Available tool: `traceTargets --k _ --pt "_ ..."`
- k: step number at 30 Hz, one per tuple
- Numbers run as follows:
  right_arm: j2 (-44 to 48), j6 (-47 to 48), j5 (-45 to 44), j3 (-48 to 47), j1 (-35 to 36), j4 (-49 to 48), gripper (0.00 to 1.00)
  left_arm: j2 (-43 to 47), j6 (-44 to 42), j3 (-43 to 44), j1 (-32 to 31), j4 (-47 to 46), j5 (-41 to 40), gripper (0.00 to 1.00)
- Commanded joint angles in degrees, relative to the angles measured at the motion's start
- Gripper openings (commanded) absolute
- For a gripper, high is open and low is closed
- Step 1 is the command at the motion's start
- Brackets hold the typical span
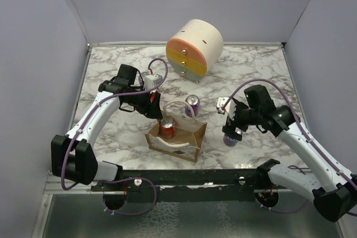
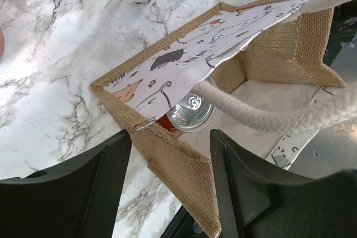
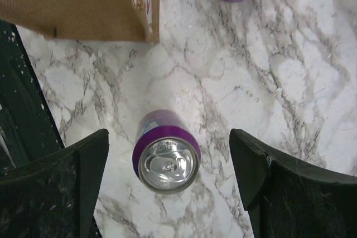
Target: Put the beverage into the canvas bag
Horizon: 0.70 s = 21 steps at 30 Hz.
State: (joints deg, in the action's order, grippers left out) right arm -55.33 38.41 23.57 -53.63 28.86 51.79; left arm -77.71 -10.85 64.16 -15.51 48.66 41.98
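While the left gripper [image 2: 170,149] hangs released astride a wall of the canvas bag [image 1: 177,140], a red can [image 2: 192,112] stands upright inside. The right gripper [image 3: 169,137], also released, flanks a purple can [image 3: 166,163] on the table [image 3: 268,71] nearby.

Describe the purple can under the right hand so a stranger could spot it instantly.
Find the canvas bag on the marble table. To its right, a purple can stands upright under the open right hand. The other purple can stands behind the bag; the red can sits inside it.
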Motion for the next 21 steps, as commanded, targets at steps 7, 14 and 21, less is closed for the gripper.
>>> traceTargets --k 7,14,21 --pt "-3.29 1.88 -7.56 2.81 -1.62 6.06 0.90 1.53 -0.65 1.48 -0.22 0.97 -0.76 0.61" --pt "-7.49 5.03 -6.65 4.63 -4.85 4.97 0.90 1.62 -0.41 1.73 -0.21 1.10 -0.76 0.61" --pt "-10.06 7.61 -2.93 5.27 -8.80 4.03 0.79 1.93 -0.36 1.37 -0.21 0.96 -1.08 0.61"
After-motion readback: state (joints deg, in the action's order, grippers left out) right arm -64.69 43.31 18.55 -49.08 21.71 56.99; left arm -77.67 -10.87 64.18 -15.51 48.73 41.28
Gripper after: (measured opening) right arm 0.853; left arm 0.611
